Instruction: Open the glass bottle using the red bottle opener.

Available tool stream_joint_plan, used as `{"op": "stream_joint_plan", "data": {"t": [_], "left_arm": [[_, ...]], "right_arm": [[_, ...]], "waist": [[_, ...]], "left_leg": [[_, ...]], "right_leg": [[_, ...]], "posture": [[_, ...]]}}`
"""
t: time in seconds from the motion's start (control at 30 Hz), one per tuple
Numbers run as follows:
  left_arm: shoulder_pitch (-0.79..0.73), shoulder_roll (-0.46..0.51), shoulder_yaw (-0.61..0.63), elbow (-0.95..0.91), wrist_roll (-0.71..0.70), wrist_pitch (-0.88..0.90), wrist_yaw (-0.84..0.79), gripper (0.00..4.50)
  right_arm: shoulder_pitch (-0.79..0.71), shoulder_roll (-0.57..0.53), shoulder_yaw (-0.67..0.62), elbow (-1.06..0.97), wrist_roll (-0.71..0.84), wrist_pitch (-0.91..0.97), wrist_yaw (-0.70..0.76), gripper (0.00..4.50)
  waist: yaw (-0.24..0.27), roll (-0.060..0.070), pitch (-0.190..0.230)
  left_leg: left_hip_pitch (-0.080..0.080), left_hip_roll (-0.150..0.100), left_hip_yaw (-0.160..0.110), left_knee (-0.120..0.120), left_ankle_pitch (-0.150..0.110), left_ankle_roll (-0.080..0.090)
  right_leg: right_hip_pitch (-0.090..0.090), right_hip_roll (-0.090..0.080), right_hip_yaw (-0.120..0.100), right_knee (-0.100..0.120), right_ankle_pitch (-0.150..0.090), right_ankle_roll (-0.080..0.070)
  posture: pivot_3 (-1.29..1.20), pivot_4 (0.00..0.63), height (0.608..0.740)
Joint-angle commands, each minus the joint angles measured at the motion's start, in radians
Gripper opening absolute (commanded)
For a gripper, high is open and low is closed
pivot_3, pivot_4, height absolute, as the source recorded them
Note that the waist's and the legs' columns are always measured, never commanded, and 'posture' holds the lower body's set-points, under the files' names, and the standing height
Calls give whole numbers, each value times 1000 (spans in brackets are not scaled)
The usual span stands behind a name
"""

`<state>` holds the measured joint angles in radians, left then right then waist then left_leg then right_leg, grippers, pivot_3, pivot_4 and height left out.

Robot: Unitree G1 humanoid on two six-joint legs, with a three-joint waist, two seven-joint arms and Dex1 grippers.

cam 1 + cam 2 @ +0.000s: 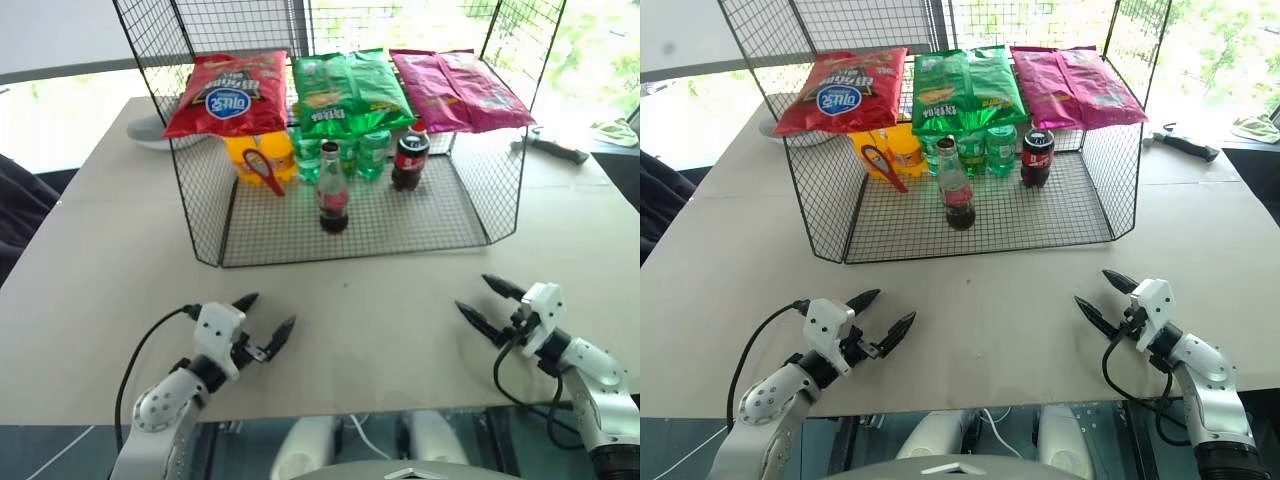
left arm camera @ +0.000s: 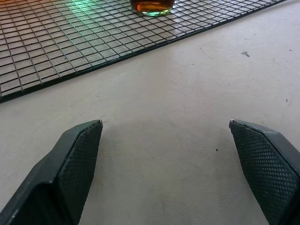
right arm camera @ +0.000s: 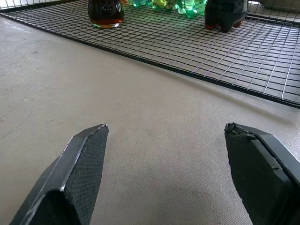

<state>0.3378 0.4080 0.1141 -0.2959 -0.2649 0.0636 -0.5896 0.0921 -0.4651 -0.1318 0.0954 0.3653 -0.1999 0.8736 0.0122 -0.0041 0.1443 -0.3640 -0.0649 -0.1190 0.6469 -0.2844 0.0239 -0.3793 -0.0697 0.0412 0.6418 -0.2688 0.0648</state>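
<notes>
You have both arms low over the bench (image 1: 90,250), and neither holds anything: the left gripper (image 1: 268,318) and the right gripper (image 1: 488,303) each have their fingers spread wide, tips angled inward toward each other and toward the wire rack (image 1: 350,225).

The glass bottle (image 1: 332,190) stands upright on the rack's mesh floor, well ahead of both sets of fingers, roughly midway between them. Expect it to be rigid, smooth, slippery and breakable, with enough liquid weight to tip if you nudge the neck. Take it round the labelled middle, where the body is widest, and leave the capped neck free.

The red bottle opener (image 1: 262,170) leans against an orange bottle (image 1: 262,152) further in, ahead of the left fingers and beyond the glass bottle. It looks light, stiff and thin; pinch it on the tapering handle, keeping the ring head clear for the cap.
</notes>
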Motion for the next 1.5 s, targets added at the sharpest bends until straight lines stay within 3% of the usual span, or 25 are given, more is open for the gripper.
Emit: {"op": "stream_joint_plan", "data": {"t": [0.03, 0.77, 0.97, 1.23, 1.5], "left_arm": [[-1, 8, 3, -1, -3, -12, -9, 4500], [-37, 18, 20, 4, -25, -14, -27, 4500], [-87, 6, 32, 15, -26, -15, 0, 4500], [-316, -85, 104, 34, -51, -17, 166, 4500], [-569, -86, 147, 234, -39, -69, 217, 4500]], "right_arm": [[1, 1, -8, -49, 8, -1, -8, 3997], [17, 30, 12, -97, 4, 9, -32, 3997], [8, 57, 72, -200, 21, 44, -29, 3997], [-59, 106, 175, -410, 94, 168, -48, 3997], [-133, 139, 223, -505, 117, 251, -96, 3997]], "waist": [[0, 0, 0], [0, 0, 0], [0, 0, 0], [1, -1, 0], [0, -2, 0]], "left_leg": [[0, 0, 0, 0, 0, 0], [0, 0, 0, 0, 0, 0], [0, 0, 0, 0, 0, 0], [0, 0, -1, 1, 1, -2], [-1, -1, -1, 1, 3, -5]], "right_leg": [[0, 0, 0, 0, 0, 0], [0, 0, 0, 0, 0, 0], [0, 0, 0, 0, 0, 0], [0, 0, -2, 1, 0, 0], [-1, 2, -2, 1, 0, 0]], "posture": [[0, 150, 740], [0, 150, 740], [0, 150, 740], [0, 150, 740], [0, 150, 740]]}}
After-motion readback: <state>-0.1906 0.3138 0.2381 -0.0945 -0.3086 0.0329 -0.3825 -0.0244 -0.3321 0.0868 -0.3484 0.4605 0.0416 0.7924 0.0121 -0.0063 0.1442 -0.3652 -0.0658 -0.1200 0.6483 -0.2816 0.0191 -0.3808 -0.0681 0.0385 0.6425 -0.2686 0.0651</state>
